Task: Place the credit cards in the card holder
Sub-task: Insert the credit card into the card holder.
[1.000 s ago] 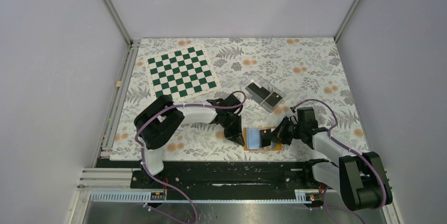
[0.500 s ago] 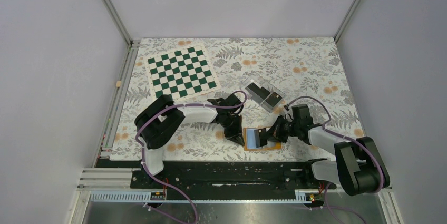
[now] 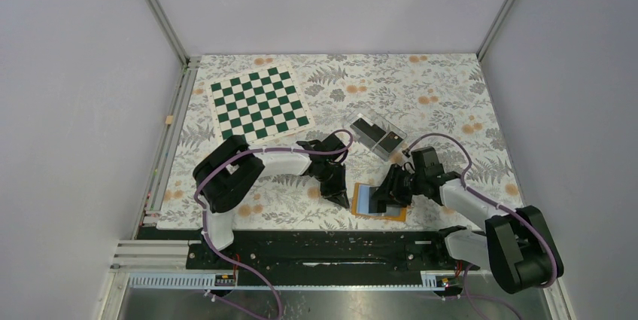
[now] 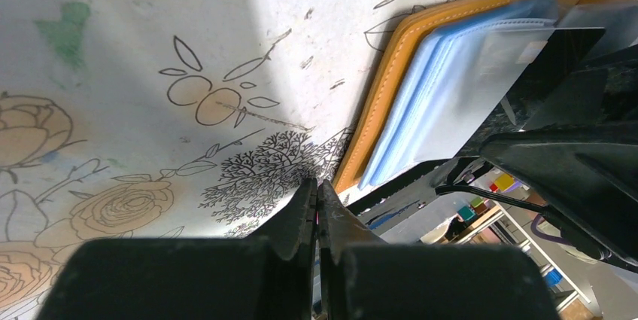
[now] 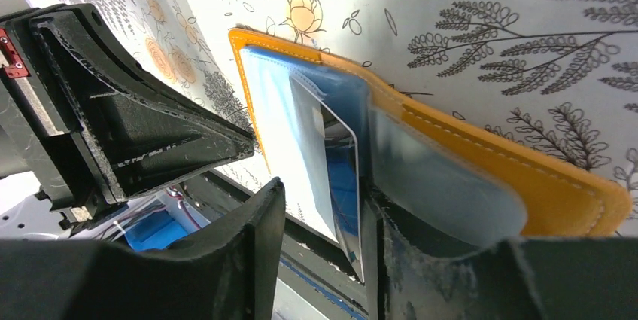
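- Opening within the last second, the right gripper (image 5: 322,222) now has its jaws apart on either side of the thin black credit card (image 5: 338,169) instead of pinching it.
- That card stands edge-on in a light blue pocket of the flat orange folding card holder (image 5: 481,162), which lies open on the floral table (image 3: 451,94) and has slid slightly to the right.
- Unchanged, the left gripper (image 4: 317,193) has its jaws together, with the tips down just beside the holder's left edge.
- This card looks delivered, though I cannot tell how deep it sits. More black cards wait in the clear rectangular plastic box (image 3: 375,134).
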Motion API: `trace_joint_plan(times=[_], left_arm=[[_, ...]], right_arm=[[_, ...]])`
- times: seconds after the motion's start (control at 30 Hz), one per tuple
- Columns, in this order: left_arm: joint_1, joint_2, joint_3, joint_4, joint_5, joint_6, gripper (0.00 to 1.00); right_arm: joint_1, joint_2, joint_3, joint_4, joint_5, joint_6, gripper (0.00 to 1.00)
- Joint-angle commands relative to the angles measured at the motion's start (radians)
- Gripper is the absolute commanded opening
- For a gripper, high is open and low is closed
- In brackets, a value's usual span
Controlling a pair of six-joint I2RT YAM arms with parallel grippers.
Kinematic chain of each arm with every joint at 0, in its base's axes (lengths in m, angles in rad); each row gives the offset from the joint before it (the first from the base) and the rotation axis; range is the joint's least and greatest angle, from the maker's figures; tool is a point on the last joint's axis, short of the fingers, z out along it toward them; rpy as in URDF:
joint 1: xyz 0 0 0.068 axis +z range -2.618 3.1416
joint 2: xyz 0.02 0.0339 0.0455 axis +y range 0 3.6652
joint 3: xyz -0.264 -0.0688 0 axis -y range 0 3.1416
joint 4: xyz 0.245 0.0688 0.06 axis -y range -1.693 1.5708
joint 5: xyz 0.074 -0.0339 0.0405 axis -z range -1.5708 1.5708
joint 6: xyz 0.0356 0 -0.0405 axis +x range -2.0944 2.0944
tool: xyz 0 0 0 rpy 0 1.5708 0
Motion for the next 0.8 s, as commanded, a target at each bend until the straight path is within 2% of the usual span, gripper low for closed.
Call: trace_joint_plan(times=[0.0,0.4,0.77], left_arm=[[-0.005,0.024,0.013,-0.006,-0.040,0.019,0.00],[-0.007,0.023,0.027,-0.007,-0.043,0.015,0.00],[-0.012,0.016,0.035,-0.006,-0.038,0.019,0.00]], right_arm=[[0.010,-0.005,0.053,-0.127,0.077,-0.063,0.49],[0.053,0.162,0.154,-0.152,0.064,-0.124,0.57],[0.198,0.252,0.216,-0.106,0.040,-0.077,0.60]])
